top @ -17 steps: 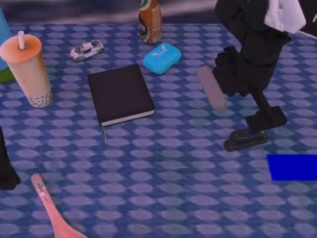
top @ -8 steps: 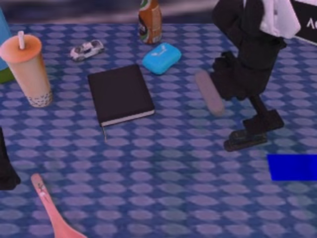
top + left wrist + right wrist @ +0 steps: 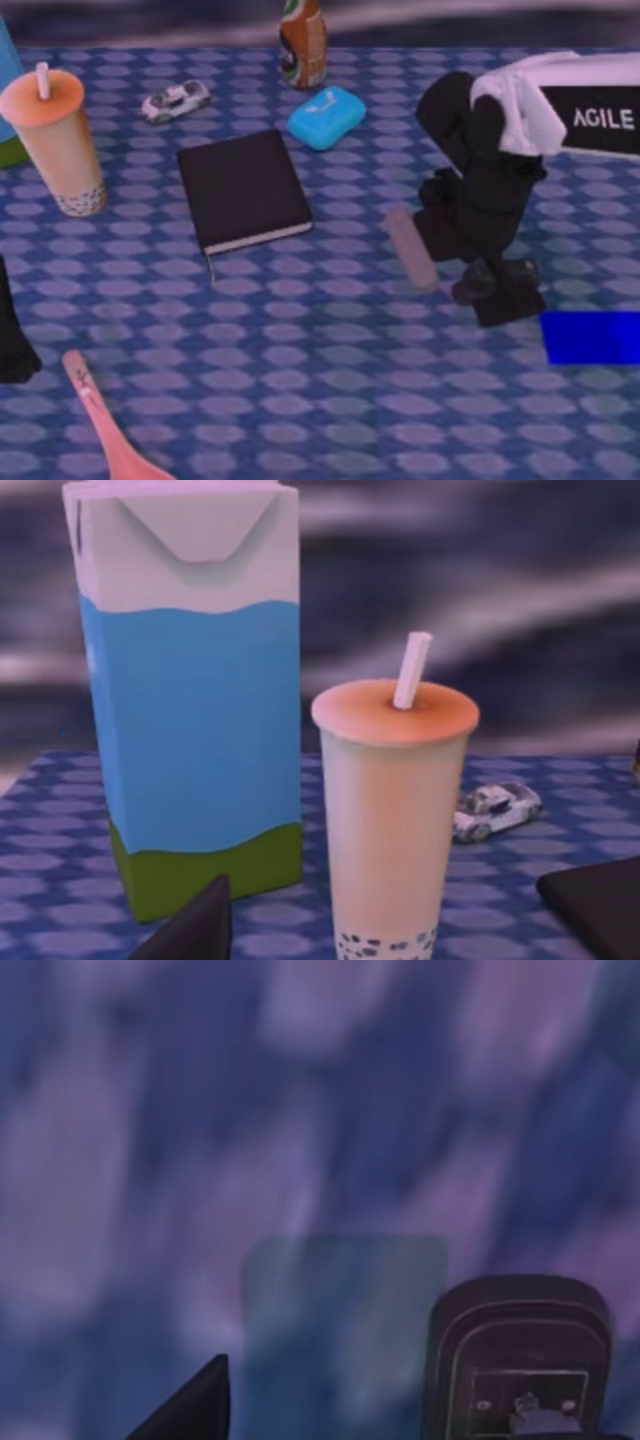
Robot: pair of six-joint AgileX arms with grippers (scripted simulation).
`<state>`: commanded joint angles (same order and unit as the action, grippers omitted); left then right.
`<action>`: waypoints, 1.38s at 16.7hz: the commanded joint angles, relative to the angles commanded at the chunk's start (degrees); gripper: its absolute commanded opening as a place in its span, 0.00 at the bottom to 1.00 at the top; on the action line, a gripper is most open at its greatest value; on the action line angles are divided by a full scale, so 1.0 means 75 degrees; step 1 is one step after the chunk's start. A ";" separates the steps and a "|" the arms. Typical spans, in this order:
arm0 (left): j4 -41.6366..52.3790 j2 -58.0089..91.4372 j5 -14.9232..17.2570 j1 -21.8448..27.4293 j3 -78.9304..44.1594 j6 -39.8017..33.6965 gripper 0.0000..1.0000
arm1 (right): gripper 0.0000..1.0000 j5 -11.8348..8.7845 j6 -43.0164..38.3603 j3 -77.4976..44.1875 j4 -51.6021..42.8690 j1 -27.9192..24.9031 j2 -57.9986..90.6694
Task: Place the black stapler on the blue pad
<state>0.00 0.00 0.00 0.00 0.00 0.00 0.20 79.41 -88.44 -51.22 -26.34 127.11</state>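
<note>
The black stapler (image 3: 472, 288) lies on the patterned cloth at the right, mostly covered by my right gripper (image 3: 505, 292), which has come down over it. In the right wrist view the stapler's end (image 3: 515, 1360) shows close up, beside one dark fingertip (image 3: 200, 1405); the jaws stand open and are not closed on it. The blue pad (image 3: 590, 337) lies flat at the right edge, just right of the stapler and a little nearer, with nothing on it. My left gripper (image 3: 10, 345) is parked at the left edge, open.
A large black notebook (image 3: 243, 190) lies mid-table, with a light-blue soap block (image 3: 326, 117) and a brown bottle (image 3: 303, 45) behind it. A toy car (image 3: 175, 100), a bubble tea cup (image 3: 55, 140), a milk carton (image 3: 190, 700) and a pink spoon (image 3: 100, 415) are at the left.
My right arm has swung forward and lowered, bringing its gripper down from behind the stapler onto it. The stapler and the blue pad have stayed where they were.
</note>
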 joint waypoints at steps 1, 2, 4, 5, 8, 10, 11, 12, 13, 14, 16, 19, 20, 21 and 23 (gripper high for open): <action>0.0000 0.0000 0.0000 0.0000 0.0000 0.0000 1.00 | 1.00 0.0000 0.0000 0.0047 0.0060 -0.0001 0.0024; 0.0000 0.0000 0.0000 0.0000 0.0000 0.0000 1.00 | 1.00 0.0000 0.0000 0.0048 0.0061 -0.0001 0.0025; 0.0000 0.0000 0.0000 0.0000 0.0000 0.0000 1.00 | 1.00 0.0000 0.0000 0.0048 0.0061 -0.0001 0.0025; 0.0000 0.0000 0.0000 0.0000 0.0000 0.0000 1.00 | 0.92 0.0000 0.0000 0.0048 0.0061 -0.0001 0.0025; 0.0000 0.0000 0.0000 0.0000 0.0000 0.0000 1.00 | 0.70 0.0000 0.0000 0.0048 0.0061 -0.0001 0.0025; 0.0000 0.0000 0.0000 0.0000 0.0000 0.0000 1.00 | 0.55 0.0000 0.0000 0.0048 0.0061 -0.0001 0.0025; 0.0000 0.0000 0.0000 0.0000 0.0000 0.0000 1.00 | 0.47 0.0000 0.0000 0.0048 0.0061 -0.0001 0.0025; 0.0000 0.0000 0.0000 0.0000 0.0000 0.0000 1.00 | 0.40 0.0000 0.0000 0.0048 0.0061 -0.0001 0.0025; 0.0000 0.0000 0.0000 0.0000 0.0000 0.0000 1.00 | 0.32 0.0000 0.0000 0.0048 0.0061 -0.0001 0.0025; 0.0000 0.0000 0.0000 0.0000 0.0000 0.0000 1.00 | 0.25 0.0000 0.0000 0.0048 0.0061 -0.0001 0.0025; 0.0000 0.0000 0.0000 0.0000 0.0000 0.0000 1.00 | 0.10 0.0000 0.0000 0.0048 0.0061 -0.0001 0.0025; 0.0000 0.0000 0.0000 0.0000 0.0000 0.0000 1.00 | 0.00 0.0000 0.0000 0.0048 0.0061 -0.0001 0.0025; 0.0000 0.0000 0.0000 0.0000 0.0000 0.0000 1.00 | 0.00 0.0000 0.0000 0.0048 0.0061 -0.0001 0.0025; 0.0000 0.0000 0.0000 0.0000 0.0000 0.0000 1.00 | 0.00 0.0000 0.0000 0.0048 0.0061 -0.0001 0.0025; 0.0000 0.0000 0.0000 0.0000 0.0000 0.0000 1.00 | 0.00 0.0000 0.0000 0.0048 0.0061 -0.0001 0.0025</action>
<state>0.00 0.00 0.00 0.00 0.00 0.00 0.20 79.41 -88.08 -50.76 -26.35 127.29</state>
